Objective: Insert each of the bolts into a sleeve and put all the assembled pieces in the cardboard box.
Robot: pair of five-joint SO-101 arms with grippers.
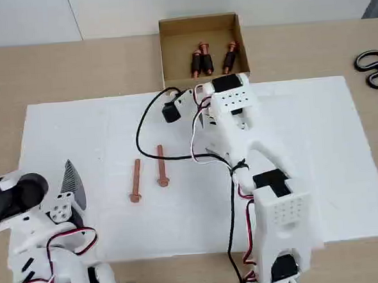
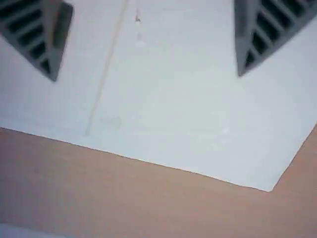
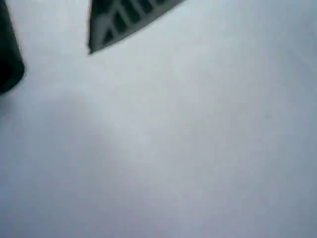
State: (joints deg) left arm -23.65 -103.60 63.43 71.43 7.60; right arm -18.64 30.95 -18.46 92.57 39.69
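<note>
White sheet (image 1: 318,146) under two bolts (image 1: 161,166)

Open brown cardboard box (image 1: 172,75) sits at the far side of the table. Three copper bolts in dark sleeves (image 1: 206,59) lie side by side inside. Two loose copper bolts lie flat on the white sheet (image 1: 318,146), near parallel: one bolt (image 1: 135,180), the other bolt (image 1: 161,164) just beside it.

A light wooden table (image 1: 75,65) carried everything. A large white sheet (image 1: 317,140) lay flat across most of its middle, with bare wood left showing along every side. The open cardboard box (image 1: 165,53) stood on the wood just beside the sheet's far edge. Black-handled scissors (image 1: 374,66) lay on the wood off the sheet's far right corner
</note>
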